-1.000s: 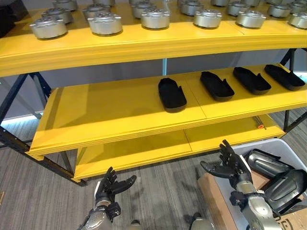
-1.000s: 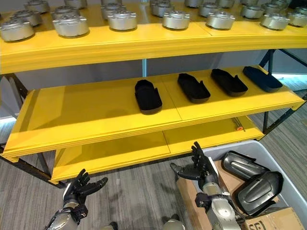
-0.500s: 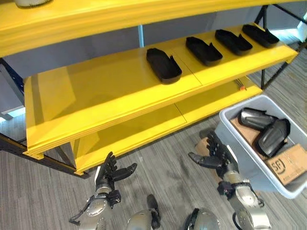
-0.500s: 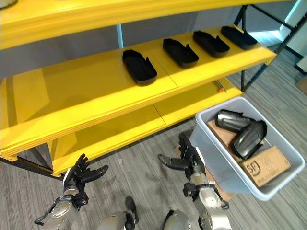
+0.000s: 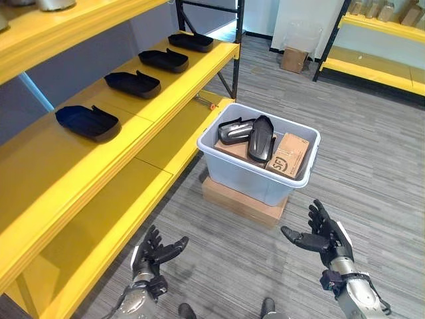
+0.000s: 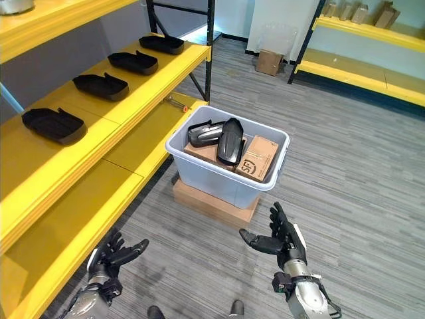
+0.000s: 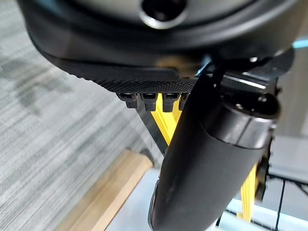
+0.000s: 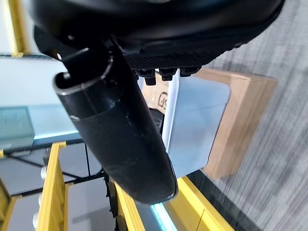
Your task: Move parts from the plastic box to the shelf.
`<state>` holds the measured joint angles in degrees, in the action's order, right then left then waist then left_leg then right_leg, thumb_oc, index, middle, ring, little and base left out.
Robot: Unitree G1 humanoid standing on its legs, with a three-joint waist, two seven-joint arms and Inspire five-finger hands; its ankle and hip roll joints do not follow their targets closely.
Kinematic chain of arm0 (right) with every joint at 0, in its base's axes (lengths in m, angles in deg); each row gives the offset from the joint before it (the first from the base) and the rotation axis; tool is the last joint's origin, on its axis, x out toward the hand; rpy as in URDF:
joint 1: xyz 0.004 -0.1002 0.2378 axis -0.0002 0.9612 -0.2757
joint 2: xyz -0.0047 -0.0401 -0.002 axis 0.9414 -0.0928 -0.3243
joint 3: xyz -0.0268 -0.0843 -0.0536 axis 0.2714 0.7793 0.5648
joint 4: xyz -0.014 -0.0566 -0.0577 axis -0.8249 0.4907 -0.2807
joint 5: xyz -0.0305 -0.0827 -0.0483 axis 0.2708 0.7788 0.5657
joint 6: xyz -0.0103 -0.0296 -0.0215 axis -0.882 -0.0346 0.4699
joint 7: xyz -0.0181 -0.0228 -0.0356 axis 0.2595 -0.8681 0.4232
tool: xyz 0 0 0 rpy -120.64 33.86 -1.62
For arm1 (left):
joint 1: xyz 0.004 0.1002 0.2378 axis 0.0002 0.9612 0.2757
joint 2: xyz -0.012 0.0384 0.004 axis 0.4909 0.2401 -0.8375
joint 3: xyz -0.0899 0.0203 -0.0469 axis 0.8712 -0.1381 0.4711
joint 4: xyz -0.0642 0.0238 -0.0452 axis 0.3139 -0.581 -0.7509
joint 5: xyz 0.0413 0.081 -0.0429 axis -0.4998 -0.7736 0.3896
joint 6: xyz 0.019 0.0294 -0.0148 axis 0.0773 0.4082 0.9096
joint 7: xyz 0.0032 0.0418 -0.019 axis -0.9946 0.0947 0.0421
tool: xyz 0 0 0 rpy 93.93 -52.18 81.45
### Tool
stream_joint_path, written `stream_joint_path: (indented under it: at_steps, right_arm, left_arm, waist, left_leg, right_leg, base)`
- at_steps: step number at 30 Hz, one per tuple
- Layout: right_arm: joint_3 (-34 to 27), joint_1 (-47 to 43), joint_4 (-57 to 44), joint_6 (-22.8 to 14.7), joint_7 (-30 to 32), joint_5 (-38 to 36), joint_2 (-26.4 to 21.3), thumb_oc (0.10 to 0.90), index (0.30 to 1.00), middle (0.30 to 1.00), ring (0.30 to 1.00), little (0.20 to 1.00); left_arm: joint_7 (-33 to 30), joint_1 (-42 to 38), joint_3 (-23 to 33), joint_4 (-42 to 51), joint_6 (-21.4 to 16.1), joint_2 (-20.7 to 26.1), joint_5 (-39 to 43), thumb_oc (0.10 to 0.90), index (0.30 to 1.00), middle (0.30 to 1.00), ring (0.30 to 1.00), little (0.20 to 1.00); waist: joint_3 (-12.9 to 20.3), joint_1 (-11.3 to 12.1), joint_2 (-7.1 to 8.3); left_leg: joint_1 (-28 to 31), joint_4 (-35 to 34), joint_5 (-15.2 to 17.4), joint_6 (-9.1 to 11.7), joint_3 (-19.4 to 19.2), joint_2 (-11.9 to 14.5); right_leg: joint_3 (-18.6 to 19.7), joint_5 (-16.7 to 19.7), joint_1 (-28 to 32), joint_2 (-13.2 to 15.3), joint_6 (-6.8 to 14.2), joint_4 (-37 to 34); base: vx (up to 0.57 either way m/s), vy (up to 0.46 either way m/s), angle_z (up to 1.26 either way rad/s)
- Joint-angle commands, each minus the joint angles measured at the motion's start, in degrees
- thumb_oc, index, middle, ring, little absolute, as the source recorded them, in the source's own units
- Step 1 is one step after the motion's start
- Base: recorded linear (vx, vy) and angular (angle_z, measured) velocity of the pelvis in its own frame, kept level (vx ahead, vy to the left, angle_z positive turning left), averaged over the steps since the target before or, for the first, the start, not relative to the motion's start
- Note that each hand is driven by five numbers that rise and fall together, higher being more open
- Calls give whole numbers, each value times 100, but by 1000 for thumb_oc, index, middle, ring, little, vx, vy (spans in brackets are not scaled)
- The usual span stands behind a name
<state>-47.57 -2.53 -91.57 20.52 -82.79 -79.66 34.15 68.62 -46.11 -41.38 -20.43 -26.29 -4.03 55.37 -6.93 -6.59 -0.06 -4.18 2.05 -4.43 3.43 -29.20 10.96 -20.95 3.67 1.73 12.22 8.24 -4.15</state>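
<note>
Parts (image 5: pixel 249 135): glossy dark curved shells, lying in the plastic box (image 5: pixel 255 179) beside a cardboard carton (image 5: pixel 289 154).
Plastic box: pale grey, on a flat cardboard base (image 5: pixel 242 202), floor.
Shelf (image 5: pixel 99 143): yellow boards carrying four black trays (image 5: pixel 87 121).
Left hand (image 5: pixel 151 253): low, fingers spread, empty.
Right hand (image 5: pixel 323 234): raised, fingers spread, empty.

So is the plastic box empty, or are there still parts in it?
Not empty. The plastic box holds two dark parts lying on cardboard; both hands are open and away from it.

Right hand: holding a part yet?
No: the right hand hangs open and empty over the floor, short of the plastic box, where the parts lie.
</note>
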Motion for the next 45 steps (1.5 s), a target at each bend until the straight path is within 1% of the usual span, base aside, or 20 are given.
stream_joint_path:
  at_steps: [1,10,14,17,20,21,22,23,24,26,29,30,32,33,35,36,37,38,41,45]
  right_arm:
    - [-223,-663,-587,-608,-152,-198,97,900,1000,1000,1000,1000]
    - [-349,-393,-592,-651,-227,-192,-14,900,1000,1000,1000,1000]
    - [-407,-316,-634,-686,-232,-232,-41,900,1000,1000,1000,1000]
    - [-412,-226,-669,-724,-268,-236,-76,900,1000,1000,1000,1000]
    - [-372,-201,-666,-732,-263,-187,-111,900,1000,1000,1000,1000]
    - [-371,-203,-665,-733,-262,-186,-108,900,1000,1000,1000,1000]
    - [-210,-349,-546,-707,-233,-60,-209,900,1000,1000,1000,1000]
    - [-210,-349,-546,-708,-233,-60,-209,900,1000,1000,1000,1000]
    - [-141,-391,-474,-635,-322,-71,-265,900,1000,1000,1000,1000]
    - [-150,-372,-467,-620,-340,-80,-272,900,1000,1000,1000,1000]
    - [-179,-385,-388,-639,-327,-50,-315,900,1000,1000,1000,1000]
    - [-190,-387,-367,-628,-323,-58,-315,900,1000,1000,1000,1000]
    - [-209,-395,-346,-620,-327,-32,-312,900,1000,1000,1000,1000]
    - [-191,-408,-361,-598,-362,-54,-280,900,1000,1000,1000,1000]
    - [-247,-323,-421,-583,-387,-47,-211,900,1000,1000,1000,1000]
    - [-238,-346,-451,-569,-382,-95,-170,900,1000,1000,1000,1000]
    - [-264,-310,-468,-524,-435,-186,-138,900,1000,1000,1000,1000]
    - [-264,-307,-469,-523,-436,-186,-136,900,1000,1000,1000,1000]
    - [-91,-492,-422,-377,-465,-173,-138,900,1000,1000,1000,1000]
    - [-58,-593,-466,-319,-475,-173,-145,900,1000,1000,1000,1000]
  left_arm:
    - [151,-55,274,680,-442,332,-78,900,1000,1000,1000,1000]
    - [271,-142,105,597,-441,308,-235,900,1000,1000,1000,1000]
    - [272,-287,-2,572,-466,310,-262,900,1000,1000,1000,1000]
    - [254,-353,-40,544,-478,318,-269,900,1000,1000,1000,1000]
    - [231,-365,-4,543,-485,310,-258,900,1000,1000,1000,1000]
    - [231,-367,-3,543,-485,313,-257,900,1000,1000,1000,1000]
    - [135,-342,69,585,-529,256,-141,900,1000,1000,1000,1000]
    - [135,-342,69,585,-529,256,-141,900,1000,1000,1000,1000]
    - [150,-211,148,654,-542,234,-98,900,1000,1000,1000,1000]
    - [142,-183,148,687,-551,231,-101,900,1000,1000,1000,1000]
    - [114,-210,178,686,-560,243,-114,900,1000,1000,1000,1000]
    - [88,-208,208,674,-565,234,-107,900,1000,1000,1000,1000]
    - [62,-231,263,641,-568,231,-99,900,1000,1000,1000,1000]
    - [73,-199,281,610,-583,192,-55,900,1000,1000,1000,1000]
    - [18,-209,268,592,-600,209,13,900,1000,1000,1000,1000]
    - [3,-210,257,572,-581,246,80,900,1000,1000,1000,1000]
    - [36,-158,238,593,-561,333,66,900,1000,1000,1000,1000]
    - [37,-156,238,593,-561,334,66,900,1000,1000,1000,1000]
    - [25,-133,194,720,-485,687,58,900,1000,1000,1000,1000]
    - [88,-134,146,799,-435,805,46,900,1000,1000,1000,1000]
  waist:
    - [-108,82,108]
    - [-180,-168,-55]
    - [-216,-259,-113]
    - [-279,-306,-96]
    - [-382,-263,-3]
    - [-389,-265,-5]
    - [-532,99,125]
    - [-528,94,124]
    - [-604,371,248]
    - [-612,399,252]
    - [-728,541,139]
    - [-753,553,119]
    - [-752,624,68]
    - [-709,623,60]
    - [-643,613,114]
    - [-609,609,140]
    - [-548,580,212]
    - [-541,586,216]
    - [-468,569,462]
    - [-396,573,630]
  left_leg:
    - [430,400,455,344,-157,474]
    - [618,214,39,609,-286,759]
    - [661,167,-190,716,-244,901]
    - [634,343,-439,834,-137,1121]
    - [528,877,-484,792,126,1265]
    - [513,913,-473,803,141,1284]
    - [-151,1292,-362,371,1548,611]
    - [-159,1296,-361,370,1553,611]
    - [-700,1057,130,199,2468,-72]
    - [-841,1023,72,210,2607,-111]
    - [-1223,594,-395,341,3196,-189]
    - [-1219,455,-449,384,3341,-159]
    - [-1243,387,-482,429,3612,-227]
    - [-1181,423,-304,354,3630,-259]
    - [-1222,591,-277,377,3530,-302]
    - [-1202,611,-176,296,3584,-372]
    - [-1176,594,-124,232,3460,-393]
    - [-1183,600,-118,229,3452,-395]
    - [-1344,911,360,-33,3003,-500]
    - [-1353,1247,675,-149,2867,-540]
  right_leg:
    - [162,-341,185,-33,186,67]
    - [310,-528,176,-414,5,18]
    - [402,-705,128,-620,-142,154]
    - [549,-858,83,-845,-316,324]
    - [725,-979,107,-1021,-463,392]
    - [723,-984,112,-1032,-470,393]
    - [962,-947,-3,-1006,-564,517]
    - [958,-948,-7,-1006,-564,518]
    - [1319,-1048,54,-942,-527,626]
    - [1355,-1063,67,-936,-530,633]
    - [1540,-1170,183,-993,-513,732]
    - [1637,-1250,220,-994,-505,785]
    - [1845,-1367,307,-1020,-481,858]
    - [1978,-1447,338,-1010,-450,914]
    - [2040,-1430,467,-897,-411,834]
    - [2114,-1453,464,-835,-370,820]
    - [2231,-1406,444,-736,-307,788]
    - [2237,-1406,439,-731,-305,786]
    - [2443,-1108,97,-412,-26,634]
    - [2431,-1008,149,-287,73,550]
  base:
    - [36,-79,-12]
    - [12,-89,-11]
    - [16,-130,-6]
    - [18,-192,-5]
    - [42,-182,-17]
    - [-34,-140,-51]
    - [-56,-75,-66]
    - [95,-112,-150]
    - [187,-38,-123]
    - [144,0,-65]
    - [149,96,-48]
    - [188,146,-34]
    - [194,165,-60]
    - [219,177,-85]
    - [243,195,-102]
    - [272,264,-78]
    - [189,199,-44]
    - [177,230,-14]
    - [182,350,-55]
    - [107,161,-35]
